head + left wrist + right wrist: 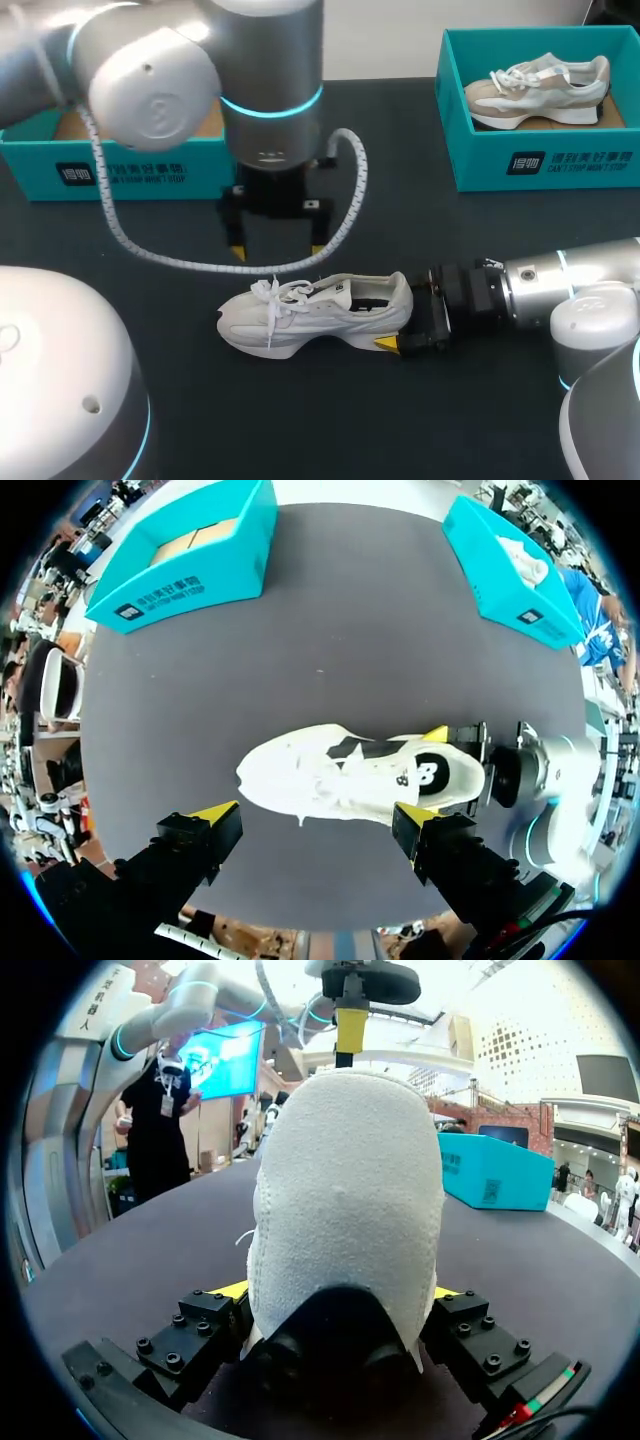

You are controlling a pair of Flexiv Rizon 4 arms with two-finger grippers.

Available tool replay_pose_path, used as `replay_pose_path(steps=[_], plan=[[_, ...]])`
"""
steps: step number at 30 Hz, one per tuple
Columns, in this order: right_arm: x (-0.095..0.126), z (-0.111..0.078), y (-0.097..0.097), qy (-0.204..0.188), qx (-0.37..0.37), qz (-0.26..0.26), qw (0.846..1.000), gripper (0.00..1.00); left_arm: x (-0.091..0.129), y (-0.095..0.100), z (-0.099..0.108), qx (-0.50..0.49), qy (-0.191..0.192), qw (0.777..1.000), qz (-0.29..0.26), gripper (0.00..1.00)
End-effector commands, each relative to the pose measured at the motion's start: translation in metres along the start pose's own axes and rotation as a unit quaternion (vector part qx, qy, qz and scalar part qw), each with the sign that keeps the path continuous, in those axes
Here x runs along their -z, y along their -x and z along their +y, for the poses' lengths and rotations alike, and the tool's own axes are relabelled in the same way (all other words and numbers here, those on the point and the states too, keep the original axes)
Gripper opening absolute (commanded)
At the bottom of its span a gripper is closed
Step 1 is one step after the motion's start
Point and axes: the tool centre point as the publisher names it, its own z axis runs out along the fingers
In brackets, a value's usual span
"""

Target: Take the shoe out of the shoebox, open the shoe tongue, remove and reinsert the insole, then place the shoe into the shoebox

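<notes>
Here, the shoe (315,315) lay on the table (400,430), toe leftward, heel clamped by our right gripper (400,315); our left gripper (277,251), nearer the tongue (332,292), hung wide open and empty above it.

You've got a white shoe (310,315) with black lining, a black table (400,420), teal shoebox (545,165) with black print, yellow fingertips (237,252).

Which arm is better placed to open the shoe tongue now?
Left. The left pincer, open, hangs above the shoe by the laces, free to come down. The right pincer is shut on the heel, probably steadying the shoe.
</notes>
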Motion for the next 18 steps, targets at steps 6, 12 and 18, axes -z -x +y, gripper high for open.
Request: replay_pose_path(steps=[6, 12, 18], plan=[[-0.007, -0.003, 0.002, -0.001, 0.0, -0.001, 1.0, 0.0, -0.029, -0.051, 0.001, -0.005, 0.017, 0.999, -0.036, 1.0], [-0.007, -0.003, 0.002, -0.001, 0.0, -0.001, 1.0, 0.0, -0.041, -0.069, 0.003, -0.001, 0.01, 0.999, -0.051, 1.0], [-0.007, -0.003, 0.002, -0.001, 0.0, -0.001, 1.0, 0.0, -0.056, -0.083, 0.0, 0.013, 0.005, 0.998, -0.067, 1.0]])
